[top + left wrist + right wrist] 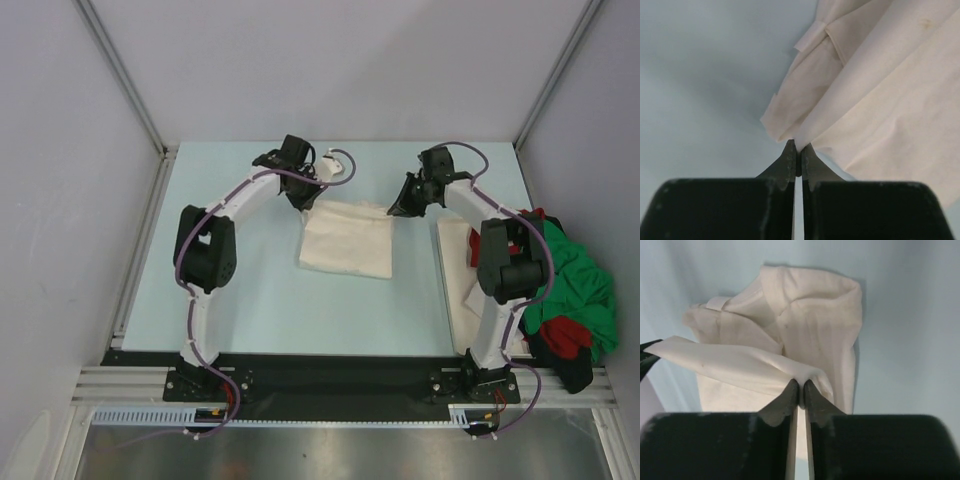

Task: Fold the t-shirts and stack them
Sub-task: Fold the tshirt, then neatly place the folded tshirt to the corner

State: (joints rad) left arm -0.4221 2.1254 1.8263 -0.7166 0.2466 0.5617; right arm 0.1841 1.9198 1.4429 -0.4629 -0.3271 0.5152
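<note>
The cream t-shirt (345, 240) is spread mid-table, a bit toward the far side, and it's folded down to a rough rectangle. Its far left corner is pinched by the left gripper (303, 198) and its far right corner by the right gripper (398, 208). In the left wrist view the fingertips (790, 156) are pressed tight together with a thin edge of the fabric caught between them, and the rest of the shirt is seen fanning away in soft pleats. It's the same in the right wrist view: the fingertips (789, 392) are clamped on a raised fold, and the cloth is draped over them and bunched up behind.

To the right, something pale is laid flat on the table (250, 300), partly hidden under the right arm. Whether it's a shirt or something else can't be told. Further right, at the table's right edge toward the near side, the green t-shirt (582, 280) and the red t-shirt (563, 333) are heaped together in a crumpled pile. Something dark (577, 372) is tucked in at the near end of it. The table is boxed in by plain pale walls (300, 70).
</note>
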